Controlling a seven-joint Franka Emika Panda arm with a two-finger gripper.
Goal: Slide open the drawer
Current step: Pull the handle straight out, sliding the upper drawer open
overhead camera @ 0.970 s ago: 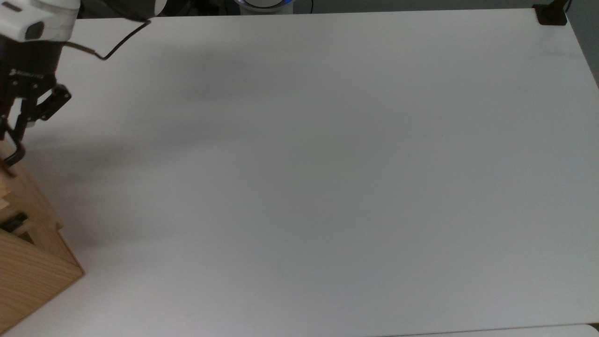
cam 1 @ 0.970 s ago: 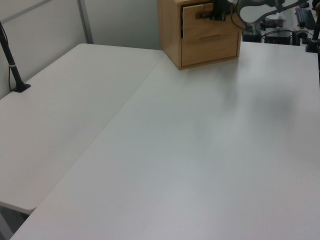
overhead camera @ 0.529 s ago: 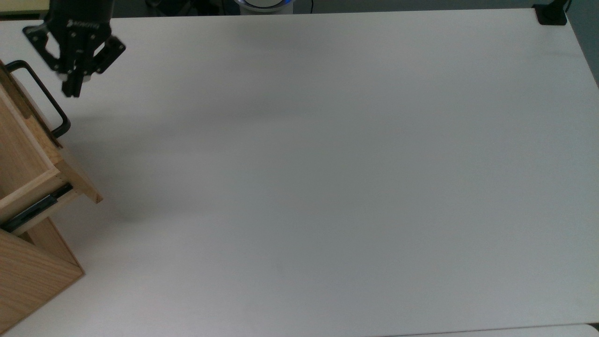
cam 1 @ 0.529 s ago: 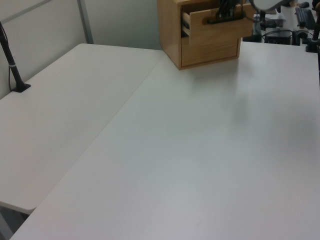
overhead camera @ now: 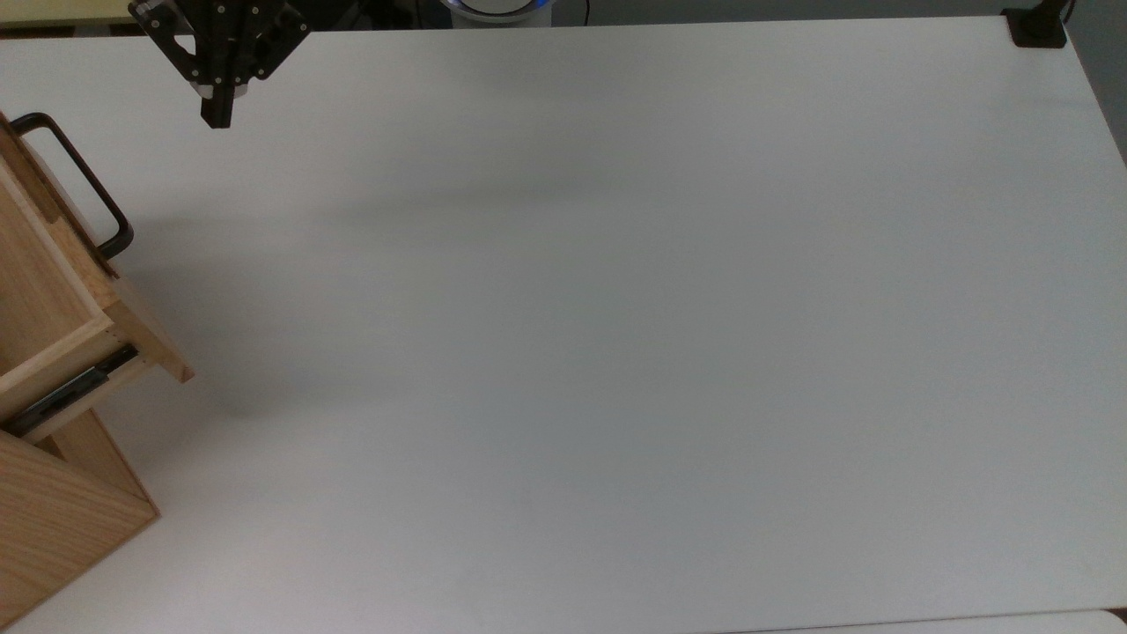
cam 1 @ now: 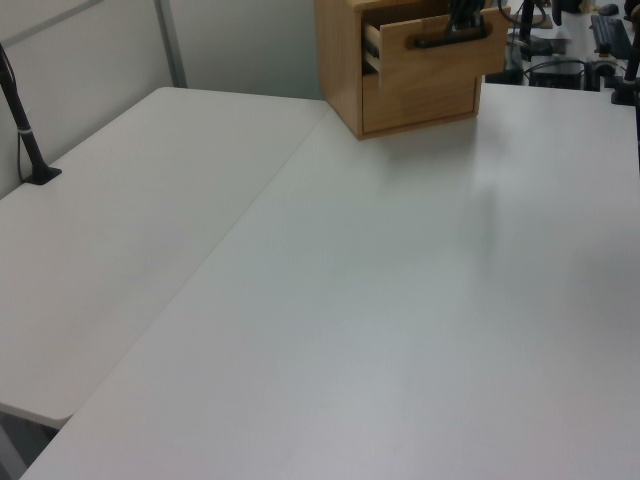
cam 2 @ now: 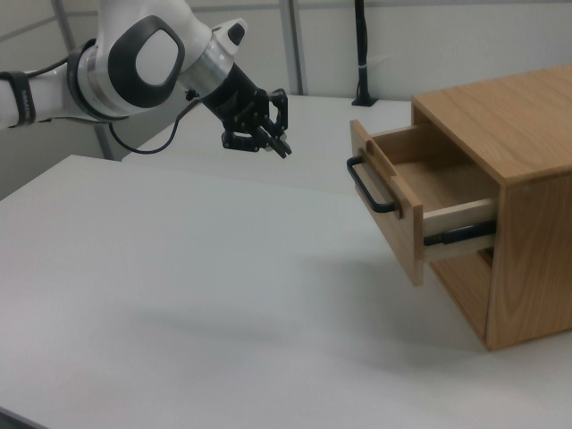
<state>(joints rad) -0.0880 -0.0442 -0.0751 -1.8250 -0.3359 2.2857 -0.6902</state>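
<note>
Black gripper (cam 2: 279, 148) hangs in the air above the white table (overhead camera: 616, 352), well apart from the drawer (cam 2: 398, 201) and touching nothing. Fingers look drawn close together with nothing between them. In the top view the gripper (overhead camera: 217, 113) sits near the upper left, beyond the black bar handle (overhead camera: 84, 180).

Drawer: light wood, pulled partway out of the cabinet (cam 2: 523, 179); the open interior and the black slide rail (cam 2: 458, 234) along its side are exposed. In the left view the drawer front (cam 1: 440, 45) stands proud of the cabinet face, at the far end of the table.

Judgement: the slide looks essentially done; the step in hand is clearing away. To do it well, the arm should move off along the table, away from the handle, so no finger or link catches the bar and pushes the drawer back in. If more opening were wanted, the approach should come square to the front, closing on the middle of the bar and pulling straight along the rail line, not sideways, to avoid racking the slides or dragging the cabinet.
</note>
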